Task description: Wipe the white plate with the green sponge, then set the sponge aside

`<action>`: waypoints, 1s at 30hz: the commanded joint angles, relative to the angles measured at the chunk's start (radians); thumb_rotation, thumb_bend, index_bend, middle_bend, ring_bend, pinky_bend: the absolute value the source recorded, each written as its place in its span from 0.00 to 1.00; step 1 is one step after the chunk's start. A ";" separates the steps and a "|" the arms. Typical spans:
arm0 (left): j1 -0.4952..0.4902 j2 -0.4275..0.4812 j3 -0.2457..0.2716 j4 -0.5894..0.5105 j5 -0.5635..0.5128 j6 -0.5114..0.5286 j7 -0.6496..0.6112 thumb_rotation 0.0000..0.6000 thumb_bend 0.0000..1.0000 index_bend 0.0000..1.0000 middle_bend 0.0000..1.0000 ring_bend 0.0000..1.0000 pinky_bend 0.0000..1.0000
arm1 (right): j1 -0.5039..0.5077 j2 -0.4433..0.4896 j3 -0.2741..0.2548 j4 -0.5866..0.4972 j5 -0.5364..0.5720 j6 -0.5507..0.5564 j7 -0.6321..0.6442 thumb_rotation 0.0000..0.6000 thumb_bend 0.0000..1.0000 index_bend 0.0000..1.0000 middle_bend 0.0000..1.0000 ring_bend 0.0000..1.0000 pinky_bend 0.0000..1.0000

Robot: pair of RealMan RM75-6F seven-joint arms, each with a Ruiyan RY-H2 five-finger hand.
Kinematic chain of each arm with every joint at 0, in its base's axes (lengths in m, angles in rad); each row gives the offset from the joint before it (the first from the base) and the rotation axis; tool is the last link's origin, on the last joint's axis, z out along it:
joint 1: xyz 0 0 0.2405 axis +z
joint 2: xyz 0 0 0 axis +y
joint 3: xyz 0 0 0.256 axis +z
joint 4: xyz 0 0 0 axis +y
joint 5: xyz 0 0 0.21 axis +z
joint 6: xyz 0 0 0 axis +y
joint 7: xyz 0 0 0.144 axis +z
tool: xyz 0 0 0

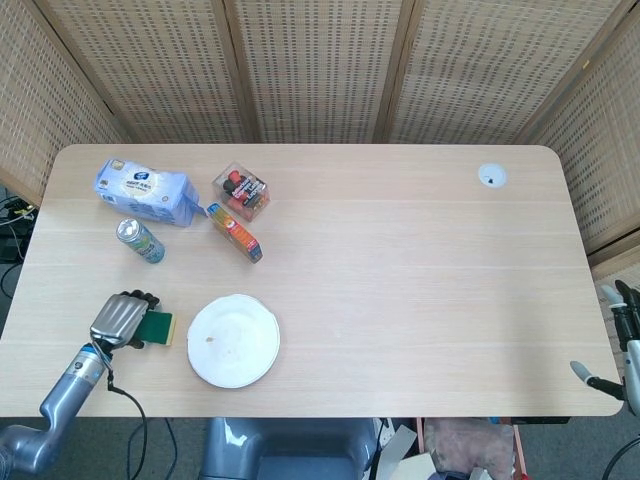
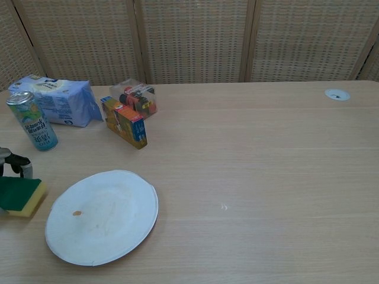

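The white plate (image 1: 233, 340) (image 2: 102, 216) lies near the table's front edge, left of centre, with a small brown spot on it. Just left of it is the green sponge (image 1: 159, 327) (image 2: 19, 196), green on top and yellow below, slightly tilted in the chest view. My left hand (image 1: 120, 318) covers the sponge's left half and grips it, with dark fingers (image 2: 16, 163) curled over its far edge. My right hand (image 1: 622, 345) hangs open beyond the table's right edge, holding nothing.
A drink can (image 1: 140, 240) stands behind the sponge. Further back are a blue tissue pack (image 1: 145, 190), a clear box (image 1: 241, 190) and an orange and blue carton (image 1: 235, 232). A white round cap (image 1: 491, 176) sits at the far right corner.
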 commanded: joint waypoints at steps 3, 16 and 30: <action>-0.015 0.074 -0.012 -0.087 0.093 0.130 0.078 1.00 0.04 0.46 0.41 0.30 0.38 | 0.003 -0.002 0.002 0.000 0.004 -0.005 -0.004 1.00 0.00 0.00 0.00 0.00 0.00; -0.190 0.104 -0.004 -0.237 0.252 0.008 0.496 1.00 0.04 0.51 0.42 0.30 0.40 | 0.015 0.002 0.013 -0.002 0.034 -0.030 0.001 1.00 0.00 0.00 0.00 0.00 0.00; -0.249 0.016 0.044 -0.156 0.276 -0.072 0.605 1.00 0.04 0.51 0.42 0.30 0.41 | 0.022 0.007 0.012 0.007 0.043 -0.049 0.025 1.00 0.00 0.00 0.00 0.00 0.00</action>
